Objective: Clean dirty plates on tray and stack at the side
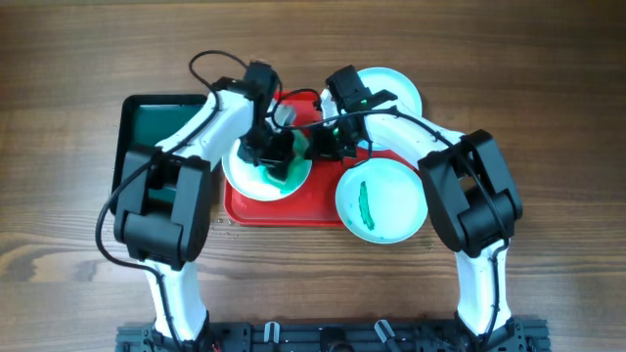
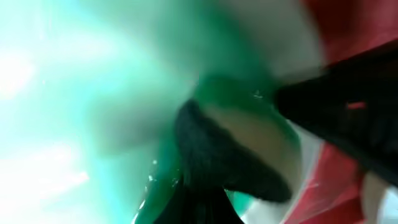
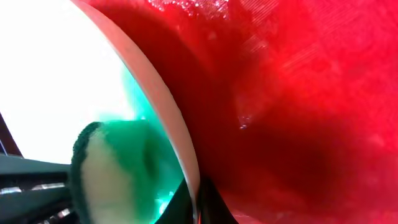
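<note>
A pale plate [image 1: 248,180] with a green smear lies on the left part of the red tray [image 1: 256,211]. My left gripper [image 1: 273,149] is over it, shut on a sponge [image 2: 249,140] that is pressed onto the wet plate [image 2: 74,93]. My right gripper [image 1: 320,145] pinches that plate's right rim [image 3: 163,109], one finger on each side [image 3: 198,200], over the tray [image 3: 298,93]. The sponge also shows in the right wrist view [image 3: 106,177]. A pale aqua plate [image 1: 383,200] with a green streak overlaps the tray's right front edge. A third plate [image 1: 396,88] lies at the back right.
A smaller dark green tray [image 1: 156,117] sits at the left, beside the red tray. Both arms cross over the red tray's back edge. Bare wooden table [image 1: 548,117] lies to the far right and left.
</note>
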